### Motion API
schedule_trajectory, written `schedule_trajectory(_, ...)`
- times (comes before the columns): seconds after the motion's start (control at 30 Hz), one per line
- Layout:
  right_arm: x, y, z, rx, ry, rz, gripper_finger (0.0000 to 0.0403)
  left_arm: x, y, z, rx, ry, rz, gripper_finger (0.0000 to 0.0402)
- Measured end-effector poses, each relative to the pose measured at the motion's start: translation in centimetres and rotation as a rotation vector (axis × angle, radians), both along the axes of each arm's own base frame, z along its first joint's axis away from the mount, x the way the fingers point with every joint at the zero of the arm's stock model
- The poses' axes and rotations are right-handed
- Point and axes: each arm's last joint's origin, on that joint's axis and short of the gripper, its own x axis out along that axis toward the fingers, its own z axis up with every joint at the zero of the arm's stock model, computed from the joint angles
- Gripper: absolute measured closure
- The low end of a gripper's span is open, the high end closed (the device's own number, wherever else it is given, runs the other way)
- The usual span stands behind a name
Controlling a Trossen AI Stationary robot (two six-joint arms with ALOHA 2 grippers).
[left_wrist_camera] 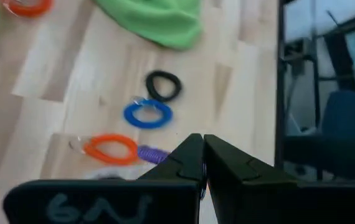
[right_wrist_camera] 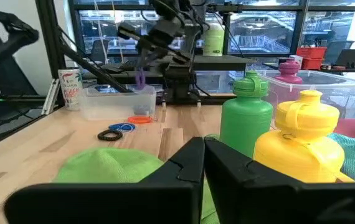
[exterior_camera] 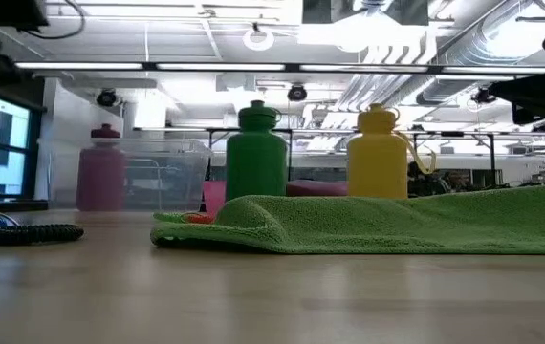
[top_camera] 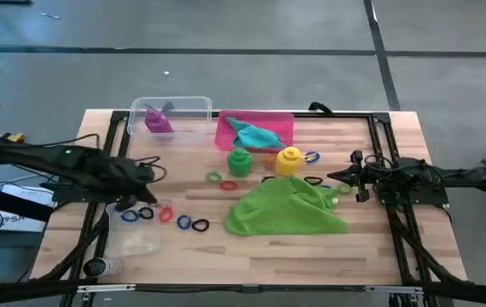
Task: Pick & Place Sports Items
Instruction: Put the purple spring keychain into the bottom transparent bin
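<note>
Pale wood-plank table on grey floor, glazed office beyond.

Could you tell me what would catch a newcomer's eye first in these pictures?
The large green cloth lies crumpled in the middle of the table. Just behind it stand a green bottle and a yellow bottle, in front of the pink tray. Small coloured rings lie scattered to its left.

The light wooden tabletop carries a clear tub and a pink tray side by side at its far edge. Just before the tray stand a green bottle and a yellow bottle. A green cloth lies crumpled in the middle. Small coloured rings lie scattered left of it, near a second clear tub.
</note>
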Motion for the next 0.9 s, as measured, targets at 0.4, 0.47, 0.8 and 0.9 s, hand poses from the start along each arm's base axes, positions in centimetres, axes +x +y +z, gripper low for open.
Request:
schedule_trajectory(0.4, 0.0, 0.0, 0.0, 0.000, 0.000, 0.000, 0.0402, -4.2, -0.4, -0.1, -0.022, 0.053, -0.153, 0.0402)
schedule_trajectory(0.47, 0.0, 0.0, 0.0, 0.000, 0.000, 0.000, 0.0402, -4.5, -0.5, -0.2, -0.015, 0.052, -0.171, 0.0401)
schedule_trajectory(0.8, 0.0, 0.0, 0.0, 0.000, 0.001, 0.000, 0.0402, -4.7, -0.9, -0.2, 0.054, 0.018, -0.247, 0.0352)
schedule_trajectory(0.9, 0.0, 0.0, 0.0, 0.000, 0.001, 0.000, 0.0402, -4.8, -1.0, -0.2, 0.055, 0.017, -0.266, 0.0312)
